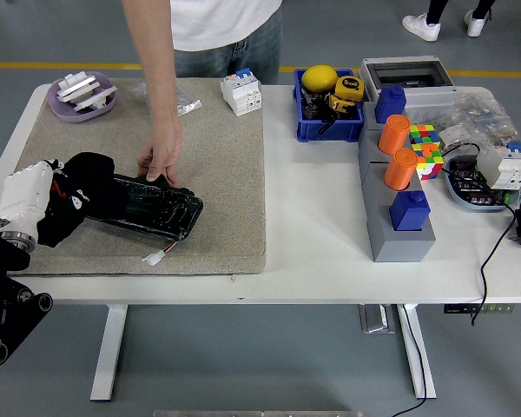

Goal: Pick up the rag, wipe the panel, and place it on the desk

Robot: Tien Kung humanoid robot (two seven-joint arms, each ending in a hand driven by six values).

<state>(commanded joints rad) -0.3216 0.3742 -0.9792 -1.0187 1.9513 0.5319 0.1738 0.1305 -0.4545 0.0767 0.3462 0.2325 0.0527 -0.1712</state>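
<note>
A black panel (153,209) lies on the beige mat (217,156) at the table's left. My left hand (59,201) is at the panel's left end, shut on a black rag (91,187) that covers that end. The hand's white forearm (23,198) comes in from the lower left. A person's hand (161,156) presses on the panel's far edge, holding it down. My right hand is out of view.
A purple dish (80,95) with white parts sits at the mat's far left, a white breaker (240,91) at its far right. Right of the mat stand a blue bin (327,109), grey blocks with orange cylinders (398,156), a colour cube (423,143) and cables.
</note>
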